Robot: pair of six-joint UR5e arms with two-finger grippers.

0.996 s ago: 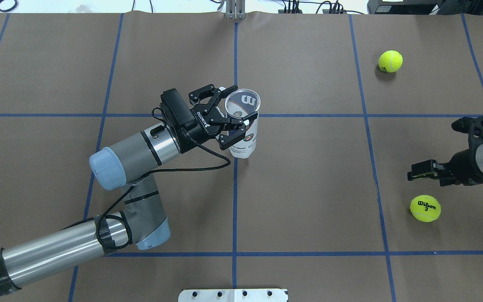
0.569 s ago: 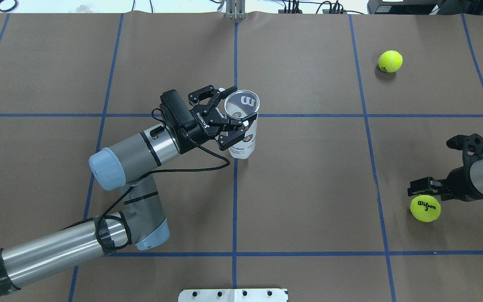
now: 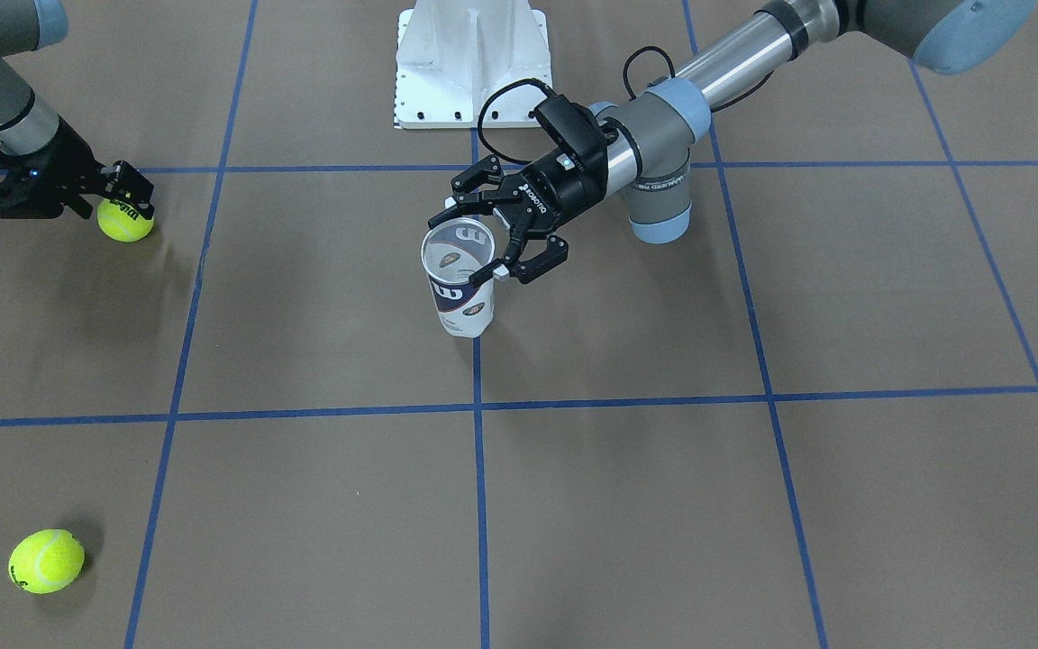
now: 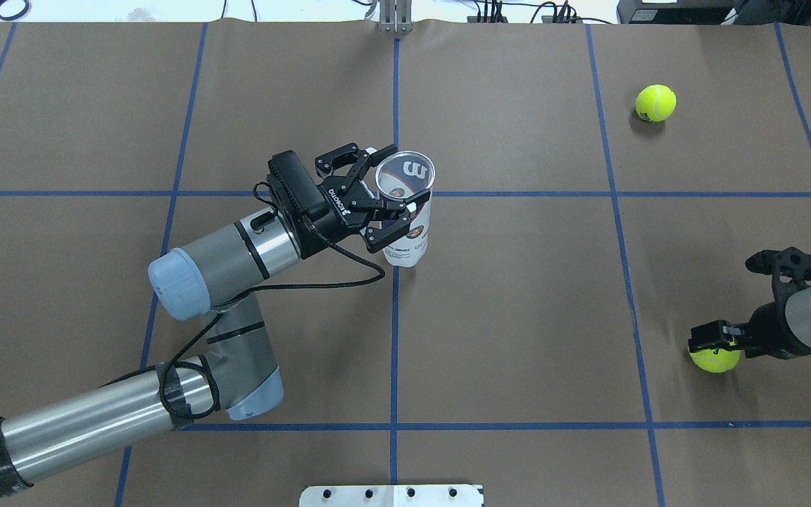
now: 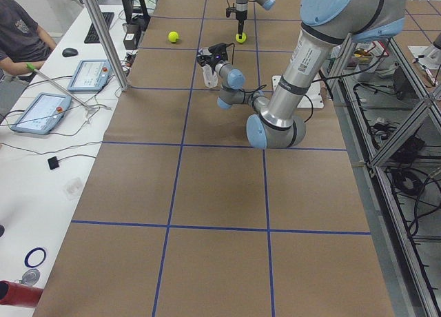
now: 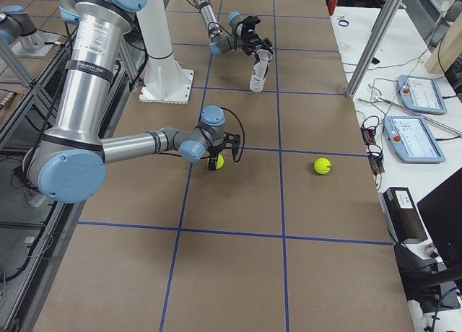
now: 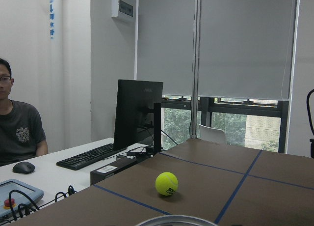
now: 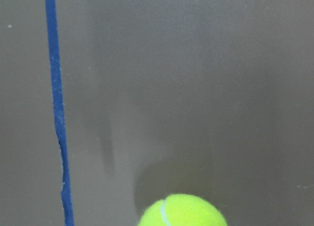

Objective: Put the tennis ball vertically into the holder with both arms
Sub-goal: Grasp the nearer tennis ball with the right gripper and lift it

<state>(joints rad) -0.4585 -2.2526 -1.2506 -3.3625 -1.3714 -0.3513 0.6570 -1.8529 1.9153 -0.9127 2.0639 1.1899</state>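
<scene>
The holder, a clear can with a white and navy label, stands upright at the table's centre, open end up. My left gripper is shut on it near the rim, one finger on each side; the front-facing view shows the same grip on the holder. At the right side, a yellow tennis ball lies on the table. My right gripper stands open directly over it, fingertips at the ball's top. In the right wrist view the ball shows only at the bottom edge, and no fingers show.
A second tennis ball lies at the far right of the table. The white pedestal base sits at the near edge. A person sits at a desk beyond the table's far edge.
My right gripper has moved toward the table's near edge and come over the Wilson ball, now covering its top. The left gripper and holder have barely moved.
</scene>
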